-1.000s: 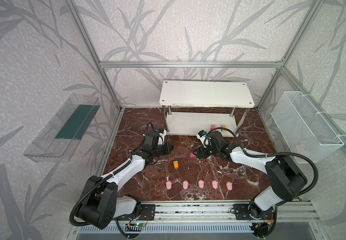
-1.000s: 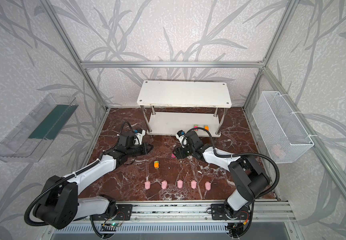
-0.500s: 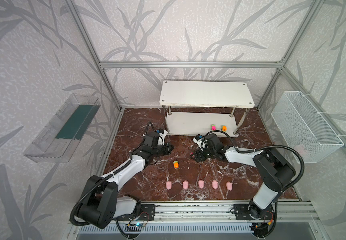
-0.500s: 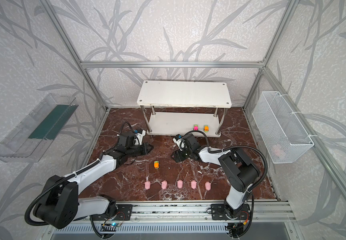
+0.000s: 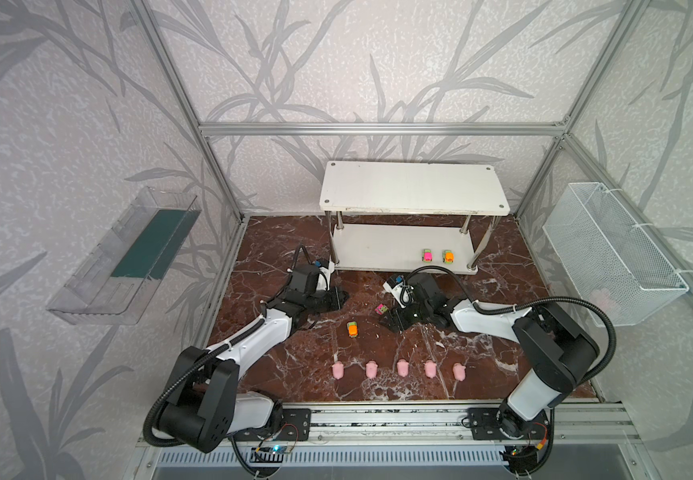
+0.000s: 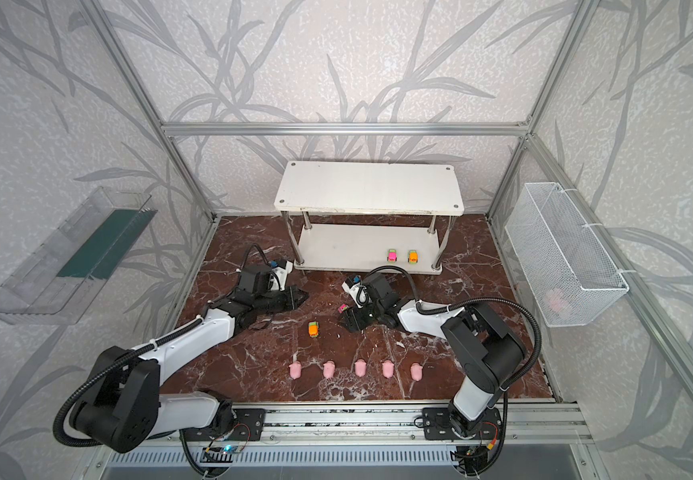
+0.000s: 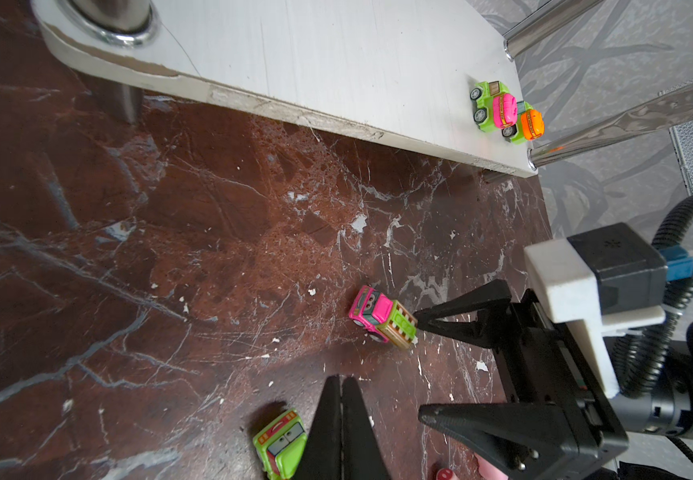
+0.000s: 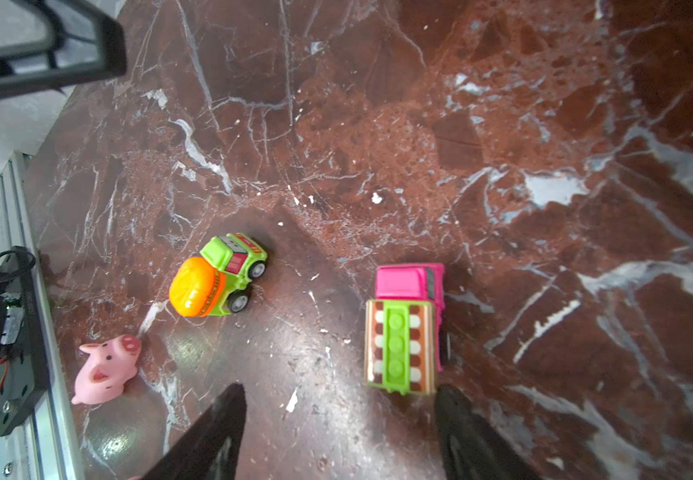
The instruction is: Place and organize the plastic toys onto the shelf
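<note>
Top views, working out from the rail: the five pink pigs [image 5: 403, 367] are lined up at 6 o'clock on the marble floor [image 5: 278, 253], none of them on the shelf yet. Just past them is the orange car [image 5: 352, 329], and at about 2 o'clock from it the pink car [image 5: 380, 308], both loose on the floor. The right gripper [image 8: 338, 395] is spread wide and holding nothing, at roughly 4 o'clock of the pink car. In the right wrist view the car isn't between the fingers. It's out past the tips and lined up with one finger [image 8: 469, 440] instead of the gap. The left gripper [image 7: 341, 380] is pinched shut on nothing, at about 12 o'clock of the orange car. Furthest back, at 12 o'clock, the shelf [image 5: 378, 245] has two parked cars [image 5: 427, 255] near the 4 o'clock corner of its lower tier. My worry: if the right arm pushes forward or closes as is, that finger shoves the pink car and it rolls off on its wheels instead of getting pinched. Later, sliding it in under the top board could knock the parked pair.
</note>
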